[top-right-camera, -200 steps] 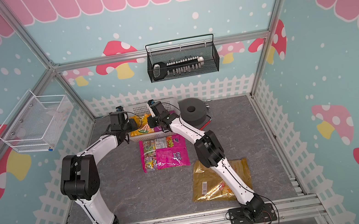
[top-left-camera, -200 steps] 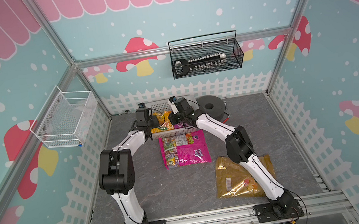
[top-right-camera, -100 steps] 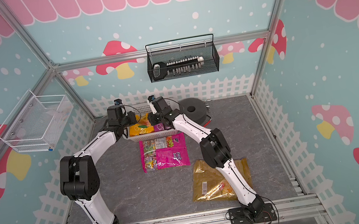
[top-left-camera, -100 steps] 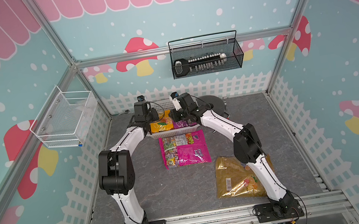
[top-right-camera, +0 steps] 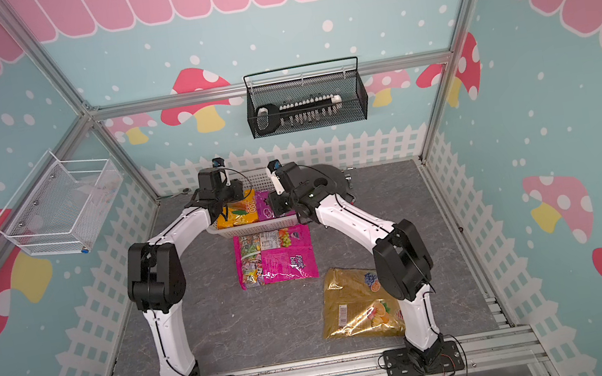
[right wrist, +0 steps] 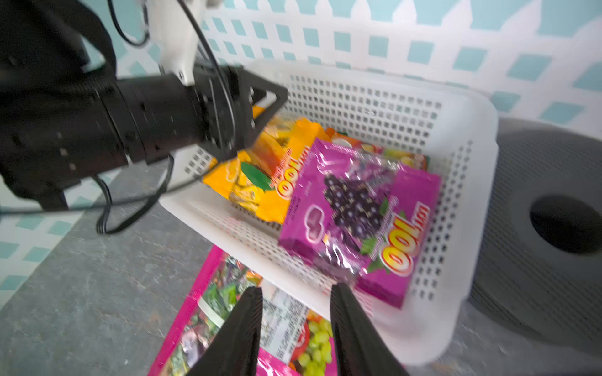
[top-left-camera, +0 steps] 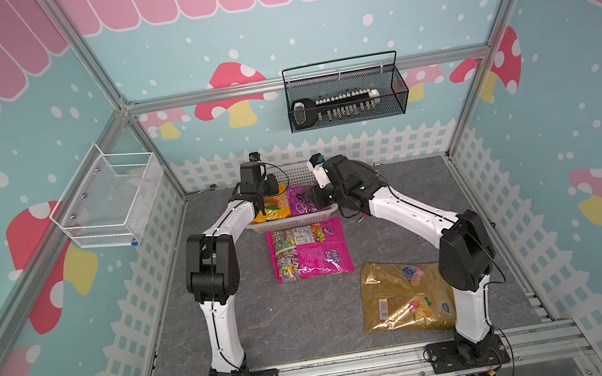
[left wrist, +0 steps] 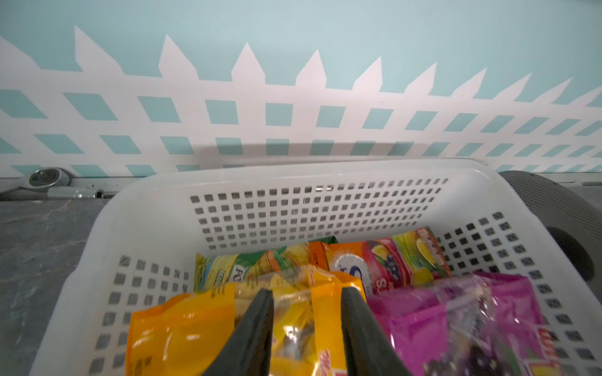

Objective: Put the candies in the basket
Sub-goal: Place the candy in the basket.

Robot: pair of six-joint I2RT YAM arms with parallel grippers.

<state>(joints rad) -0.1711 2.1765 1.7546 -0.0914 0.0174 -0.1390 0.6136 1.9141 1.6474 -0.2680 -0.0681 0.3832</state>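
Note:
The white basket (top-left-camera: 292,221) (top-right-camera: 257,228) (left wrist: 319,208) (right wrist: 456,195) stands at the back of the table. In it lie an orange-yellow "100" bag (top-left-camera: 274,207) (left wrist: 182,332) (right wrist: 260,175) and a purple grape "100" bag (top-left-camera: 303,200) (left wrist: 456,312) (right wrist: 358,208), on top of a small green-yellow bag (left wrist: 254,263). My left gripper (left wrist: 306,293) (top-left-camera: 268,198) hovers open over the orange bag. My right gripper (right wrist: 296,289) (top-left-camera: 317,198) is open above the basket's front rim. The big magenta bag (top-left-camera: 308,250) (right wrist: 228,309) lies just in front of the basket. The gold bag (top-left-camera: 400,297) (top-right-camera: 357,306) lies front right, by the right arm.
A black round perforated device (top-right-camera: 326,181) (right wrist: 553,228) sits right of the basket. A thin red stick (top-left-camera: 361,219) lies beside the right arm. A black mesh basket (top-left-camera: 346,97) and a white wire basket (top-left-camera: 111,201) hang on the walls. A wrench (left wrist: 49,179) lies by the back wall.
Both grippers have opened and risen out of the basket, leaving the orange and purple bags inside. The right gripper has drawn back toward the basket's front rim.

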